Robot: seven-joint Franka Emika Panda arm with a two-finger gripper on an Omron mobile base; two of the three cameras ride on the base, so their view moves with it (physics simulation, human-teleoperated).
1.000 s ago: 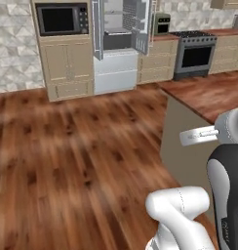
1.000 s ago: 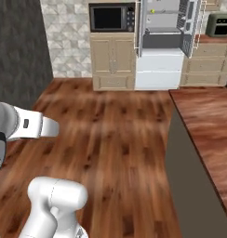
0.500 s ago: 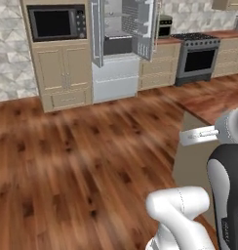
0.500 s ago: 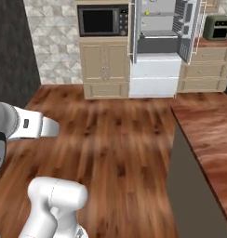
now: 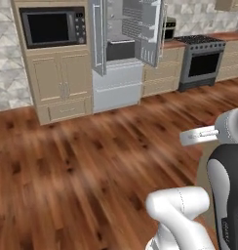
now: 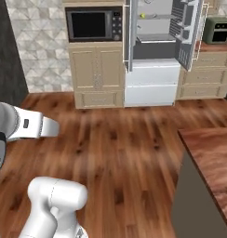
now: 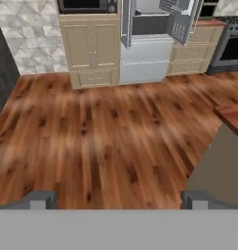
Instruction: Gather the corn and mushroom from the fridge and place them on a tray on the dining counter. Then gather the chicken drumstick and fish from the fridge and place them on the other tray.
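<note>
A: The corn and mushroom sit somewhere inside the fridge (image 6: 157,46), whose doors hang open across the wood floor (image 7: 106,127). From the right base view we make out a small yellowish blob (image 6: 143,15) on an upper shelf, too small for us to name; the rest of the shelves we cannot read from here.

B: So we judge the step in hand to be the approach to the fridge, with nothing gathered yet. How do we do it well?

A: We roll in square to the opening, centred between the two doors, so neither door blocks the arm's swing. We stop near enough that the shelves come within reach, but clear of the door edges. We also mind the corner of the counter (image 6: 213,153) on our right as we pass.

B: And the claw?

A: The claw (image 7: 118,199) is spread wide and carries nothing; its two dark tips stand well apart at the bottom of the hand view, aimed forward and down at the floor towards the fridge.

B: The arm?

A: Tucked and folded above the base, elbow high, wrist held close in. We would keep it so until we are parked, then reach for the shelves.
</note>
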